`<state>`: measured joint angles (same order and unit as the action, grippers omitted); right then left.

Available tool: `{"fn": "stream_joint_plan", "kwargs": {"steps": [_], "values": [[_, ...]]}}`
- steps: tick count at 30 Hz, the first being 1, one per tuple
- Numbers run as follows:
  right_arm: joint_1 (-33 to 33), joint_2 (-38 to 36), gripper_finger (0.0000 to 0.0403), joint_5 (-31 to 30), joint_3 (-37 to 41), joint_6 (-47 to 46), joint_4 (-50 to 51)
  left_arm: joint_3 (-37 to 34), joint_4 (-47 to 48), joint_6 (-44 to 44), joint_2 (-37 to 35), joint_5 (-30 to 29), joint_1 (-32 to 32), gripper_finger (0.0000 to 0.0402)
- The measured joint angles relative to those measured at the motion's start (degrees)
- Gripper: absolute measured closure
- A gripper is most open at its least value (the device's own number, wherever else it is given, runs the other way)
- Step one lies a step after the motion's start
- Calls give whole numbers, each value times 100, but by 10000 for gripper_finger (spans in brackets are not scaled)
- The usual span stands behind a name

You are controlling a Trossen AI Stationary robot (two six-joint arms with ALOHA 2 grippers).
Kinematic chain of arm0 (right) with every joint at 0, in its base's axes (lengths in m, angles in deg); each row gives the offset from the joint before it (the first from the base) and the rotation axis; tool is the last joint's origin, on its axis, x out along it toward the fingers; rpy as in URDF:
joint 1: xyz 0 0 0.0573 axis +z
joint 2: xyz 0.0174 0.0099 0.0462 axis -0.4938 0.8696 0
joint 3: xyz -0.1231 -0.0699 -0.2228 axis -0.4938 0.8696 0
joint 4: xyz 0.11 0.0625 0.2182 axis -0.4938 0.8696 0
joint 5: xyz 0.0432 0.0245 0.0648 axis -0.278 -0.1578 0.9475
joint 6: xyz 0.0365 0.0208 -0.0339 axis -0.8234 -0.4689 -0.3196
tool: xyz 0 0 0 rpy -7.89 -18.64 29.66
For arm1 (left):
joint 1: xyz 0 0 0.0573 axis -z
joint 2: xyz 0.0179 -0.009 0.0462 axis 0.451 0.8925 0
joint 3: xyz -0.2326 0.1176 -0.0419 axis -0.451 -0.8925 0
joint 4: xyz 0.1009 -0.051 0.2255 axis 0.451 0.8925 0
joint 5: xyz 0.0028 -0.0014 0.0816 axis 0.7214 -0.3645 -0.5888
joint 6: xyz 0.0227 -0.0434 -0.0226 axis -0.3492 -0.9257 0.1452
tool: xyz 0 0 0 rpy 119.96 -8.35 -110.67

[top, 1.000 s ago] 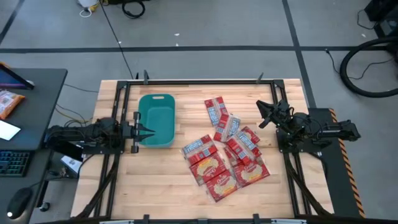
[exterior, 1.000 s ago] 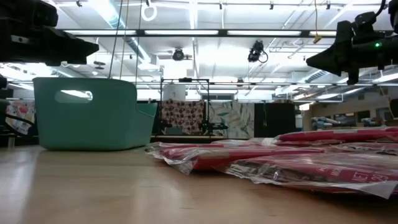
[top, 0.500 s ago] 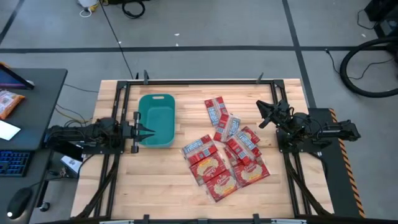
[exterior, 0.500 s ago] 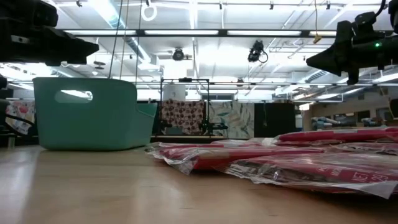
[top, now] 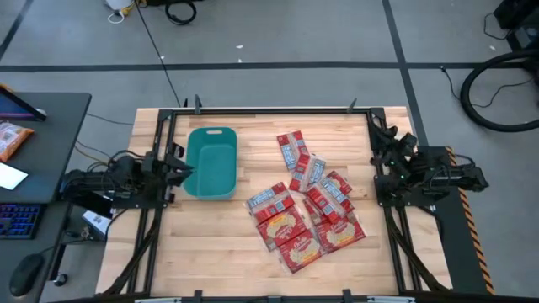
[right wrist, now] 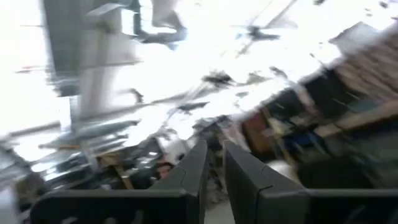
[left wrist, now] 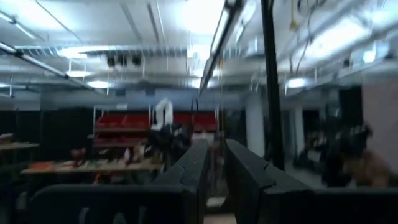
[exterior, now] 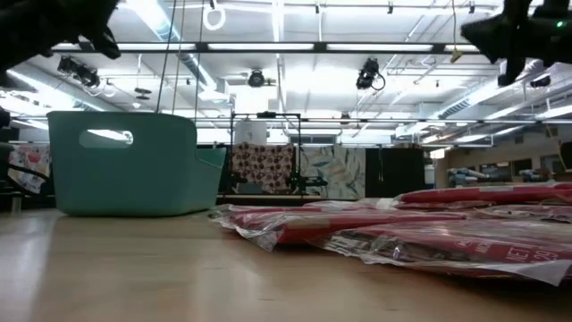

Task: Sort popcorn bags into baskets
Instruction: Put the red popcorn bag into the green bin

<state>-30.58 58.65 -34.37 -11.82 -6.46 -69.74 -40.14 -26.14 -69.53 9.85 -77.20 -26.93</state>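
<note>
1. Nearest the low camera, the popcorn bags (exterior: 420, 234) are lying flat and overlapping in a loose heap on the wooden worktop (top: 219, 244). Seen from above, the heap is spreading over the right half of the worktop, with a few bags trailing toward its far edge (top: 307, 198). I judge they are heaped there as the unsorted stock, all of them waiting to be picked up.

2. Farther back, the teal basket (top: 210, 162) is standing upright on the left half, apart from the heap and looking empty, so the sorting is apparently not yet under way. It is sitting just beside the left arm, probably so that arm can drop bags into it easily.

3. The left gripper (top: 178, 171) is hovering at the basket's left rim, holding nothing; its jaws are standing narrow, with only a slim gap showing in its wrist view (left wrist: 216, 168).

4. The right gripper (top: 389, 143) is swinging upward at the worktop's right edge, jaws likewise nearly closed and empty (right wrist: 215, 165).

5. Compared with a second ago, both arms are pulled back and raised: the right gripper no longer reaches over toward the bags, and the left one has tilted upward. Bags and basket are unmoved.
</note>
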Motion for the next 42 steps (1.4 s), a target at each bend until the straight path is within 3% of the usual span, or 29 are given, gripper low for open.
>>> {"fn": "stream_joint_plan", "kwargs": {"steps": [5, 10, 14, 18, 22, 27, 36, 42], "values": [[2, 2, 347, 933, -74, 41, 171, 127, 150, -945, 107, -548, -2, 342], [4, 71, 347, 1684, -323, -24, 582, 632, 502, -1165, 785, -700, -2, 342], [-2, 451, 348, 1242, -663, -510, 1045, 1093, 658, -1006, 1581, -946, -2, 342], [0, 993, 351, 1271, -941, -577, 1416, 1397, 667, -506, 2323, -972, -2, 342], [0, 1414, 351, 1334, -1080, -721, 1354, 1463, 307, -863, 2949, -954, 2, 342], [0, 1891, 351, 1997, -1266, -780, 1396, 1612, 42, -1074, 3646, -105, 49, 342], [164, 3039, 351, 2207, -2002, -895, 2034, 2540, 806, -332, 4885, -83, 838, 342], [314, 3902, 351, 2192, -2300, -887, 2066, 2706, 1044, 396, 5512, -93, 1340, 342]]}}
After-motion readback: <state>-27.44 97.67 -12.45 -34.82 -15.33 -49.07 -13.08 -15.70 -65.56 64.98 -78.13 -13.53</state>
